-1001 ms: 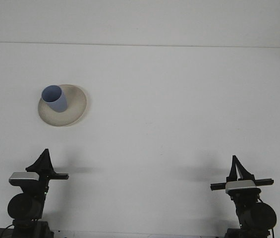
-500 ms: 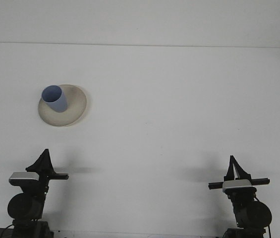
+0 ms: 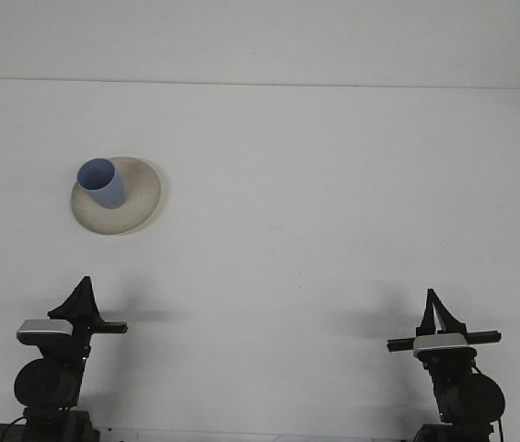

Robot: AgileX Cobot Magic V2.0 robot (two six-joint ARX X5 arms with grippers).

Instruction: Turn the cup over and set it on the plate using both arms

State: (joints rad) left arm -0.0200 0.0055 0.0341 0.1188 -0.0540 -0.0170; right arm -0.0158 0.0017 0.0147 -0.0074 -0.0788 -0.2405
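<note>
Cup (image 3: 101,182), blue, sits mouth-up on the beige plate (image 3: 140,198), far left of the white table (image 3: 315,184). Placement looks done; next is probably just holding parked. Left gripper (image 3: 82,296) and right gripper (image 3: 437,311) near edge, fingers together at tips, likely holding nothing.

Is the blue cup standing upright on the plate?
Upright: the blue cup stands on the plate, open mouth up and rim facing the camera.

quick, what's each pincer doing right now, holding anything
Left pincer: holds nothing, far from the cup; shut.
Right pincer: the same, also shut.
</note>
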